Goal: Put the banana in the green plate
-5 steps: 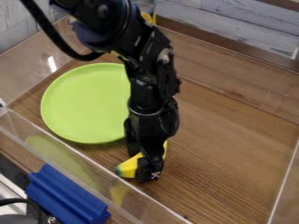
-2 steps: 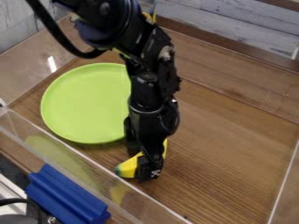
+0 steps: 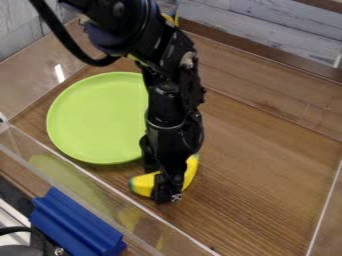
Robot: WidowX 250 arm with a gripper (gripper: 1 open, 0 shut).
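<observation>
The small yellow banana (image 3: 143, 184) lies on the wooden table just in front of the green plate's (image 3: 91, 115) near right rim. My black gripper (image 3: 168, 182) points straight down on the banana's middle. Its fingers are drawn in against the fruit, whose yellow ends stick out to the left and right of them. The banana still rests on the table. The lime-green plate is large, round and flat, with nothing on it, and lies to the left behind the gripper.
A clear plastic wall (image 3: 80, 185) runs along the near edge, close in front of the banana. A blue block (image 3: 74, 228) sits outside it at the lower left. Bare wooden table (image 3: 267, 150) stretches to the right.
The gripper fingers have closed in on the banana. The banana has turned slightly, so more of its yellow now shows on both sides. The arm has stayed in place.
</observation>
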